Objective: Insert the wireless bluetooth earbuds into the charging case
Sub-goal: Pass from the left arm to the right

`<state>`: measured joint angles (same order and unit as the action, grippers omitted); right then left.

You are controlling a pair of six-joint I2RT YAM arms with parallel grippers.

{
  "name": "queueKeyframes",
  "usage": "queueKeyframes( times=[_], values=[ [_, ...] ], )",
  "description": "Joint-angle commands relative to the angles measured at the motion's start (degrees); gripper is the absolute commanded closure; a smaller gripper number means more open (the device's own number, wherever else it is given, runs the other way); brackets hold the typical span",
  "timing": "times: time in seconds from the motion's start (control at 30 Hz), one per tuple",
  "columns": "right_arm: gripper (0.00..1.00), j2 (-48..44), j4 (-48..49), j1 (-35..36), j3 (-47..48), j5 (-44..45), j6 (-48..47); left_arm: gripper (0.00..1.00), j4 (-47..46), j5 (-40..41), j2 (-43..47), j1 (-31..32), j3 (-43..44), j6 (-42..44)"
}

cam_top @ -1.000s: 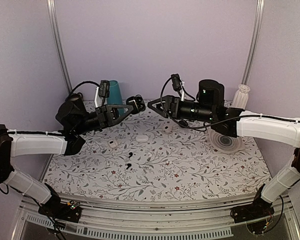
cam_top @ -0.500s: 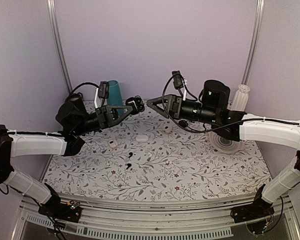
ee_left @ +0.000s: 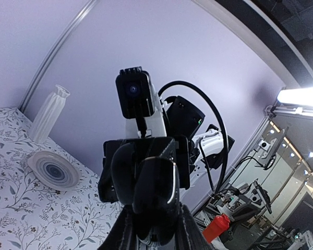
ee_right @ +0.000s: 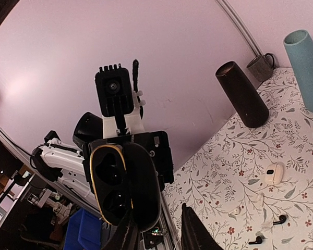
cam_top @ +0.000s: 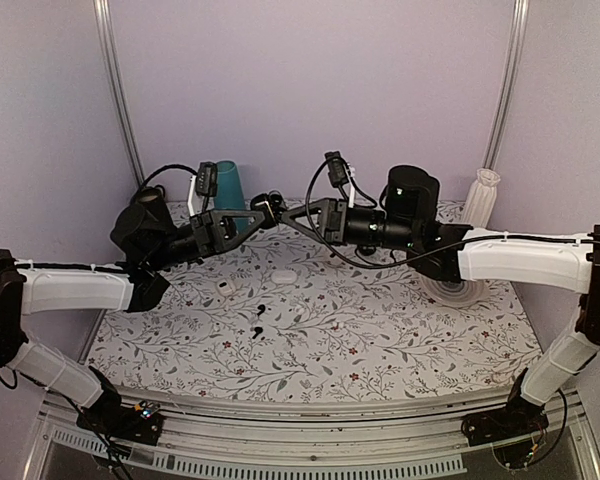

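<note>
The charging case [cam_top: 270, 204] is a small black box held in the air at the back of the table, with my left gripper [cam_top: 263, 210] shut on it. In the left wrist view the case [ee_left: 154, 182] sits between the fingers of the left gripper [ee_left: 154, 216]. The right wrist view shows the case [ee_right: 115, 182] with its lid swung open and two empty gold-rimmed cavities. My right gripper [ee_right: 157, 213] straddles the lid's lower end, its left finger against it and a gap left at the other finger. Two black earbuds [cam_top: 261, 308] [cam_top: 256, 329] lie on the floral cloth below.
White rounded cases [cam_top: 225, 288] [cam_top: 284, 275] lie near the earbuds. A teal cup [cam_top: 228, 185] stands at the back left, with a black cup [ee_right: 241, 95] and a grey mug [ee_right: 258, 65] close by. A ribbed plate [cam_top: 450, 288] and a white vase [cam_top: 483, 195] sit at the back right.
The right arm has swung left until its fingertips meet the case held by the left gripper, and its jaws have narrowed. The left arm has stayed still.
</note>
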<state>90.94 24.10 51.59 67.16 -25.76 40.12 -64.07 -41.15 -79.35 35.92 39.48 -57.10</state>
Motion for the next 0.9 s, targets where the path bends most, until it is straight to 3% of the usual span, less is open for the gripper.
queueKeyframes(
  times=[0.0,0.2,0.33,0.5,0.7,0.87],
  values=[
    [0.74,1.5,2.2,0.6,3.4,-1.5,0.9,1.00,-2.5,-0.6,0.0,-0.6,0.0,-0.1],
    [0.80,1.6,2.9,0.8,3.5,-1.7,1.4,1.00,-2.5,-0.9,-0.5,-0.6,0.1,-0.2],
    [0.94,1.7,2.9,0.9,3.8,-2.2,1.5,1.00,-2.5,-0.9,-0.9,-0.6,0.1,-0.1],
    [0.97,1.3,2.2,0.8,3.6,-2.2,1.3,1.00,-1.6,-1.1,-1.1,-0.6,0.6,0.8],
    [0.97,-0.9,-5.2,0.8,5.4,0.3,-4.2,0.55,3.4,-1.6,0.6,-0.8,0.2,5.5],
    [0.97,-1.4,-20.7,0.8,11.7,1.8,-16.3,0.42,18.7,-3.7,5.6,-1.7,2.4,18.2]
  ],
)
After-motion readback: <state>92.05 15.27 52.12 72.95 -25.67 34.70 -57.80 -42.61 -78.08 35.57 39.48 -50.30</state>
